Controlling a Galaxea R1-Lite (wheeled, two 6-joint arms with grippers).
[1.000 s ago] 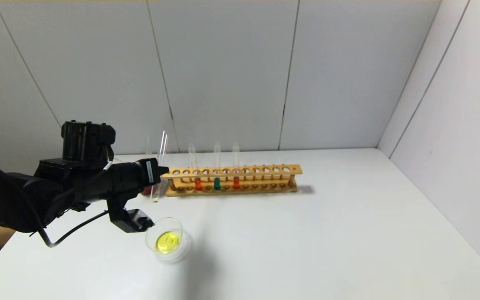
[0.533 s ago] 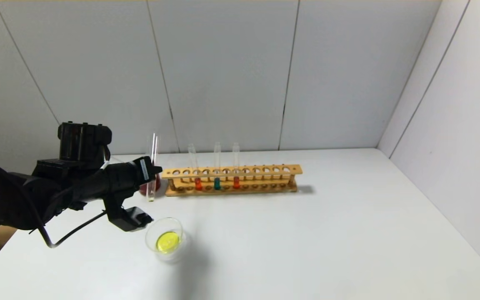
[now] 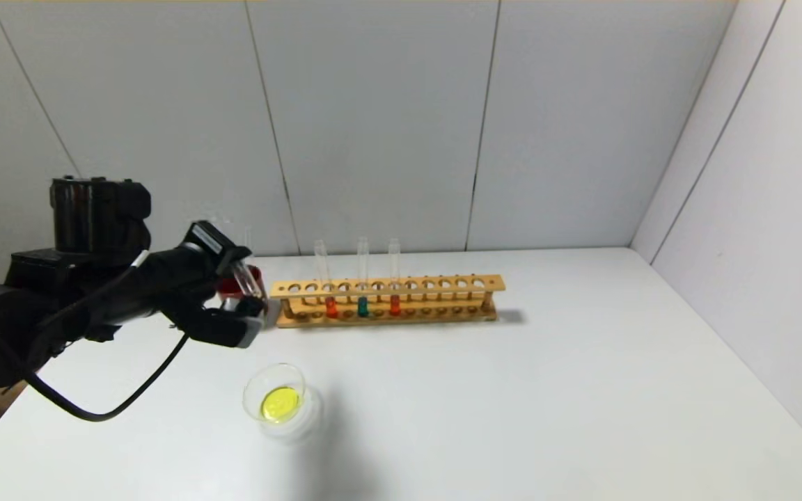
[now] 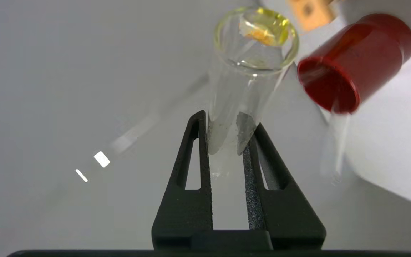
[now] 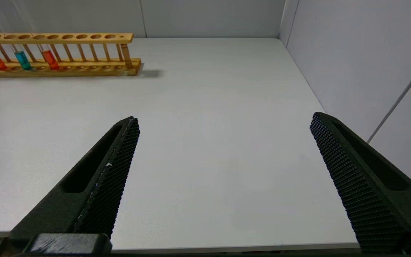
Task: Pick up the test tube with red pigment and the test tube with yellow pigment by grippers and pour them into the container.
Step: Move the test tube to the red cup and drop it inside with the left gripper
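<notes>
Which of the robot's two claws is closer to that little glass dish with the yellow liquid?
Left. The left gripper, shut on an emptied test tube, hangs above and behind the dish. The right gripper is open over bare table far to the right.

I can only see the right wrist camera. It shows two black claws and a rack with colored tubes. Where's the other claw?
Observer: The left gripper is by the left end of the rack, shut on a tilted clear test tube.
Child: Is there yellow stuff in it?
Observer: Only a yellow trace at its far end. The yellow liquid sits in the container on the table, nearer the robot.
Child: Is anything else over there?
Observer: A dark red cup stands right beside the held tube.
</notes>
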